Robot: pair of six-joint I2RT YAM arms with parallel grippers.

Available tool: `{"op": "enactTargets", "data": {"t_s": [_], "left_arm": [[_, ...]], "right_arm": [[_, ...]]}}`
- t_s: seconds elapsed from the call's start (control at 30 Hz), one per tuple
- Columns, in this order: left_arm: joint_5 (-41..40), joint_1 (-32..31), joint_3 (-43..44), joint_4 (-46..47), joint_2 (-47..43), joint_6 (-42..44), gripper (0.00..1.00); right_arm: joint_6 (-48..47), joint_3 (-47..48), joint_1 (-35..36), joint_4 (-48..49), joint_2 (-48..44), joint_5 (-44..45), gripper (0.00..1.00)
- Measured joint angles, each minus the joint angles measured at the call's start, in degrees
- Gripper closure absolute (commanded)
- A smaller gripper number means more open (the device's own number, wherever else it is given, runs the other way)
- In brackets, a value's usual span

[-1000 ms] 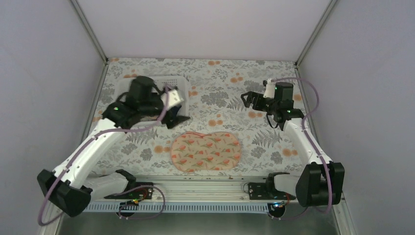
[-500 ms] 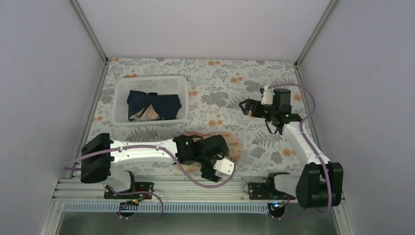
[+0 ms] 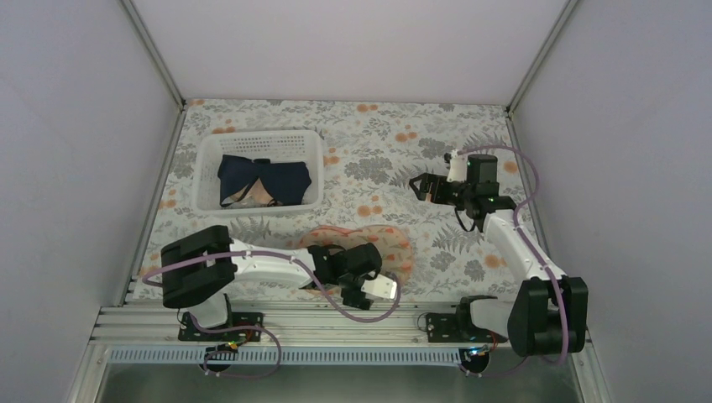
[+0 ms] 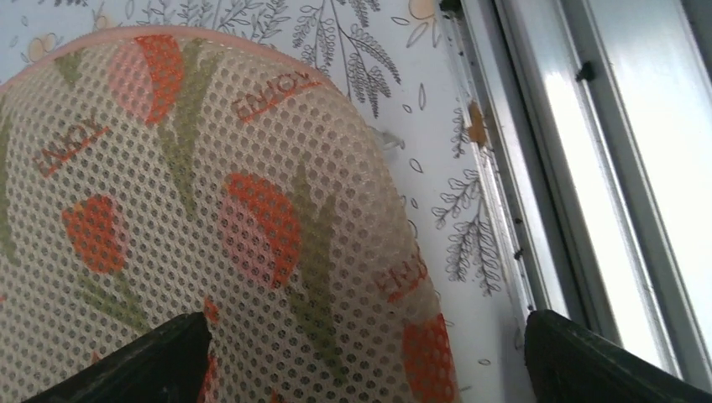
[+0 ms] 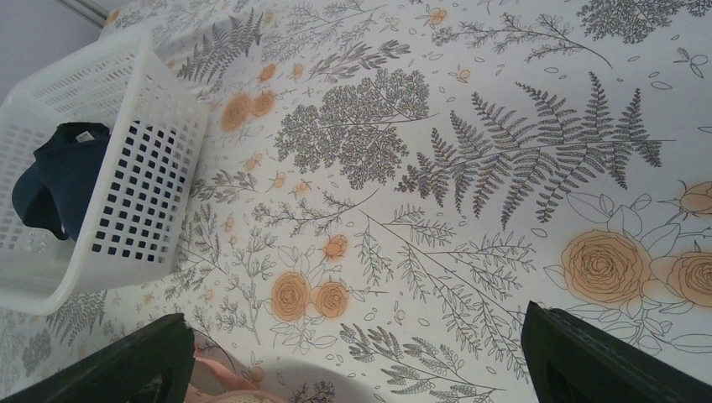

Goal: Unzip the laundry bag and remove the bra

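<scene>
The laundry bag (image 3: 396, 249) lies flat near the table's front edge, largely covered by my left arm. In the left wrist view its mesh (image 4: 210, 193) with the red-orange print fills the left of the frame, with pink edging (image 4: 168, 35) along the top. My left gripper (image 3: 353, 292) hovers low over the bag's near edge, open and empty (image 4: 365, 365). My right gripper (image 3: 424, 186) is open and empty above bare tablecloth to the bag's far right (image 5: 361, 369). A bit of the bag's edge (image 5: 218, 382) shows there. The bra is visible in the basket.
A white slotted basket (image 3: 206, 159) stands at the back left with a navy-blue bra (image 3: 264, 178) in it; the basket (image 5: 143, 176) and bra (image 5: 59, 176) also show in the right wrist view. A metal rail (image 4: 588, 168) runs along the table's front edge beside the bag.
My left arm has swung from the basket down to the bag's front edge, then drawn back slightly left. The right gripper has barely moved.
</scene>
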Motion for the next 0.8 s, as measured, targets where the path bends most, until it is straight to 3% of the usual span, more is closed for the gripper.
{"op": "enactTargets", "data": {"t_s": [0.07, 0.3, 0.53, 0.8], "left_arm": [[-0.17, 0.13, -0.63, 2.12, 0.48, 0.26, 0.24], [-0.9, 1.38, -1.25, 5.38, 0.68, 0.17, 0.95], [-3.43, 2.32, -0.98, 4.85, -1.66, -0.09, 0.98], [-5.81, 6.6, 11.67, -2.99, -4.66, -3.28, 0.98]], "right_arm": [[-0.2, 0.0, 0.0, 0.13, 0.42, -0.07, 0.0], [-0.28, 0.0, 0.0, 0.26, 2.69, -1.44, 0.0], [-0.22, 0.52, -0.02, -0.33, 2.73, -3.28, 0.0], [0.48, 8.66, -0.02, -5.01, -0.7, -5.51, 0.01]]}}
